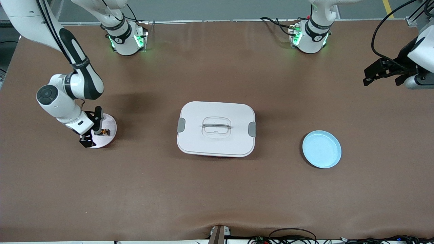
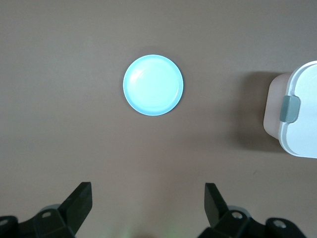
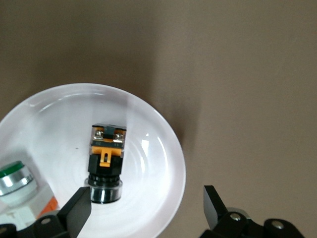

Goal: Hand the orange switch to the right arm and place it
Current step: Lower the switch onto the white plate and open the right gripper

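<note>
Right wrist view gives you the right claw [image 3: 144, 210] spread wide and gripping nothing, low over a white plate [image 3: 158, 148] at the right arm's end of the surface [image 1: 217, 189]. One orange switch [image 3: 106, 161] lies in that plate, apart from both fingers, black with an orange band. Beside it on the same plate you see one pale piece with a green top [image 3: 14, 179] and a red-orange bit. In the front view the switch [image 1: 104, 131] shows as a small dark block just beside the claw [image 1: 92, 127].

Your left claw [image 1: 373, 76] is also released and empty, waiting in the air over the left arm's end of the surface.

You can count two plates: the white one and one light blue plate [image 1: 322, 149], which is bare. One closed white box with grey latches [image 1: 216, 128] sits between them.
</note>
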You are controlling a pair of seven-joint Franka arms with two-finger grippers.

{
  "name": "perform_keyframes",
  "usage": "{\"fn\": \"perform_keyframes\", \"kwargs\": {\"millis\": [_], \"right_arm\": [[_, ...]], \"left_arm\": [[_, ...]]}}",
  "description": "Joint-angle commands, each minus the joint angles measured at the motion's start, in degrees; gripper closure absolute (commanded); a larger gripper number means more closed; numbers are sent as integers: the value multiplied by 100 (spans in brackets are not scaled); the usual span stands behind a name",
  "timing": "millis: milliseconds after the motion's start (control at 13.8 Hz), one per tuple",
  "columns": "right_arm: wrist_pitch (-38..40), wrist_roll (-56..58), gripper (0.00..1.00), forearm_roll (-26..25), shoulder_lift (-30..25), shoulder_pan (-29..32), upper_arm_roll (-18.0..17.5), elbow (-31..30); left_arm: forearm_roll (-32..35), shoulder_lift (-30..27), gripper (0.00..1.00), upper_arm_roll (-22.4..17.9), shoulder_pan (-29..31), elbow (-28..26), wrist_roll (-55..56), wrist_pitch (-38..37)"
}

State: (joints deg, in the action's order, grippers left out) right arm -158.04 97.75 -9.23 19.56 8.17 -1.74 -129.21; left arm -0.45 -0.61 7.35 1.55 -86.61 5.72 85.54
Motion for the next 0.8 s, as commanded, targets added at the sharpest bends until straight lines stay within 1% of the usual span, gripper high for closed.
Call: {"fn": "perform_keyframes", "kwargs": {"millis": [0,145,217,290,435,580,652,725], "right_arm": [[72,174,0,-87,-101,89,-63,45],[168,104,0,-52,-154,19,-72,107],[273,43,0,35,-180,18,-72,124],[344,-332,0,210,-233,10,-63,142],[650,-1620,0,264,-373,1,-72,125],[1256,-3219,0,264,-453,-34,-98,125],[1441,-4001,0,264,-488,-52,-116,133],[1478,-4549,0,264,-549,-113,-124,133]], "left_arm": [[-61,-132,0,21,-6,-111,26,-28],[-34,-97,0,21,-6,-50,17,-28],[-43,-106,0,21,3,-49,26,-46],[-43,-106,0,12,3,-49,26,-46],[-26,-97,0,12,12,-41,17,-46],[-8,-97,0,12,3,-40,17,-46],[10,-97,0,12,-6,-41,17,-55],[10,-97,0,12,3,-32,8,-46]]}}
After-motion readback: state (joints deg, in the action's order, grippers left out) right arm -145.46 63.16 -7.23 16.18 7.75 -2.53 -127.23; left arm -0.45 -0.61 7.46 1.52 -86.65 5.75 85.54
